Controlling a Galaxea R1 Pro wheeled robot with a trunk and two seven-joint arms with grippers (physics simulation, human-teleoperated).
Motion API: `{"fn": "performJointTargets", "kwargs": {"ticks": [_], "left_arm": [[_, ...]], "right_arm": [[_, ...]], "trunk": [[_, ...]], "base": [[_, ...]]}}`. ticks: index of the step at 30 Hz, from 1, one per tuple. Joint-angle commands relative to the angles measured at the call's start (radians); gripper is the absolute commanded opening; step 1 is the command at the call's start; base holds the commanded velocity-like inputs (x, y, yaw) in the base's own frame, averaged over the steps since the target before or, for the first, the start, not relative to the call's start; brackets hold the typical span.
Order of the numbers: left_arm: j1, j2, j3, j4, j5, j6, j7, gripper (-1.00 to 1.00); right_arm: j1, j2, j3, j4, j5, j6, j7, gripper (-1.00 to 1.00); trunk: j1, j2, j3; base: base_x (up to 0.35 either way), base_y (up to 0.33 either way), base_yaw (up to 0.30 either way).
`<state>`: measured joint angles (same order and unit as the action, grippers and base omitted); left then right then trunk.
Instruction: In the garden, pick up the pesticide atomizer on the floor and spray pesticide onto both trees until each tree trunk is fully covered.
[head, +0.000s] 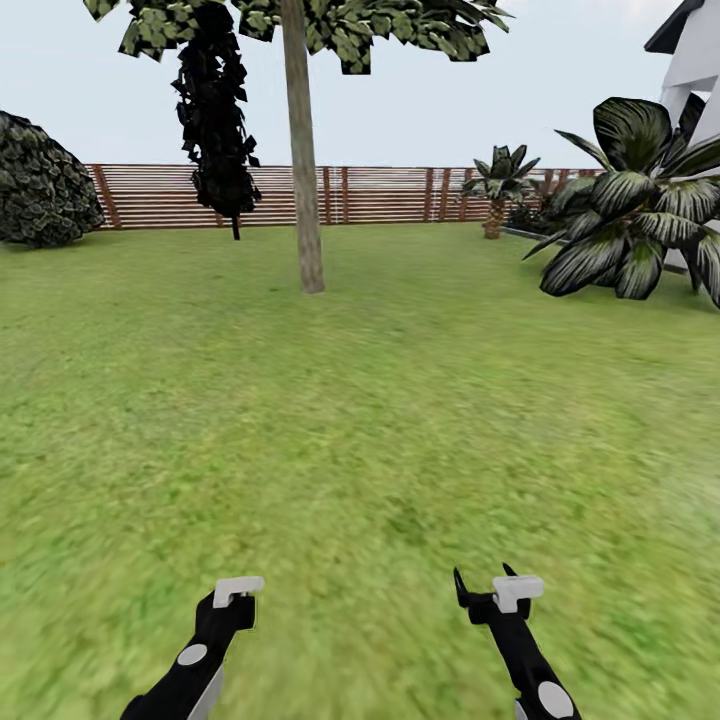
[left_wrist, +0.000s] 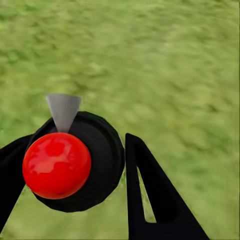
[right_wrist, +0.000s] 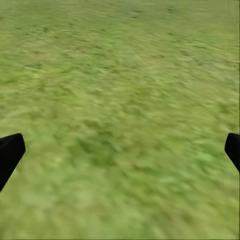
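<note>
In the head view, a wide, blurry green grass lawn (head: 360, 420) is seen running back to a brown horizontal-slat wooden fence (head: 380, 195). A thick, straight, pale grey-beige mottled tree trunk (head: 303, 180) is planted upright in the grass in front of the fence, left of the view's middle, with jagged dark green-black foliage (head: 340, 25) spread above it. A thin all-black tree (head: 215, 110) is seen just left of the trunk and farther back, and a rounded dark bush (head: 40, 185) at the left edge. A short palm with striped leaves (head: 640, 210) is placed at the right, with a smaller palm (head: 498, 185) near the fence and a corner of a white house (head: 695, 50) behind it. The black left gripper (head: 235, 600) and the black right gripper (head: 485, 585) are held low over the grass, well apart from the trunk. The right gripper's two dark fingertips are seen spread.

In the left wrist view, the black, round-bodied pesticide atomizer (left_wrist: 102, 145) is seen end-on, clamped between the two black fingers (left_wrist: 150, 185), which are closed against its sides. A glossy red sphere (left_wrist: 56, 165) is shown in front of the body, and a small grey cone (left_wrist: 63, 111) is pointed into it from beyond. Grass is seen behind.

In the right wrist view, the black fingers (right_wrist: 10, 152) are seen at opposite edges, held wide apart, and nothing is gripped between them; blurred grass lies beyond.
</note>
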<state>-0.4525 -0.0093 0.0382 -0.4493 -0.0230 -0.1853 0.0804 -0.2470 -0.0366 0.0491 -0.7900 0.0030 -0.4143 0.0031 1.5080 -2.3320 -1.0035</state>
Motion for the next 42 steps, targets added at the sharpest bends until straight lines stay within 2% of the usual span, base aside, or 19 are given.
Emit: {"fn": "performJointTargets", "kwargs": {"ticks": [1, 20, 26, 42], "left_arm": [[0.000, 0.000, 0.000, 0.000, 0.000, 0.000, 0.000, -1.00], [0.000, -0.001, -0.003, -0.012, -0.002, -0.002, -0.001, -1.00], [0.000, 0.000, 0.002, -0.012, 0.000, -0.001, 0.001, -1.00], [0.000, 0.000, 0.003, -0.012, 0.000, 0.001, 0.000, -1.00]], "right_arm": [[0.000, 0.000, 0.000, 0.000, 0.000, 0.000, 0.000, 1.00], [0.000, 0.000, 0.000, 0.000, 0.000, -0.001, 0.000, 1.00], [0.000, 0.000, 0.000, 0.000, 0.000, 0.000, 0.000, 1.00], [0.000, 0.000, 0.000, 0.000, -0.001, 0.000, 0.001, 1.00]], "trunk": [[0.000, 0.000, 0.000], [0.000, 0.000, -0.009], [0.000, 0.000, -0.011], [0.000, 0.000, -0.011]], "base": [[0.201, 0.067, 0.262], [0.035, 0.006, 0.265], [0.301, 0.000, 0.213], [0.339, 0.000, 0.009]]}}
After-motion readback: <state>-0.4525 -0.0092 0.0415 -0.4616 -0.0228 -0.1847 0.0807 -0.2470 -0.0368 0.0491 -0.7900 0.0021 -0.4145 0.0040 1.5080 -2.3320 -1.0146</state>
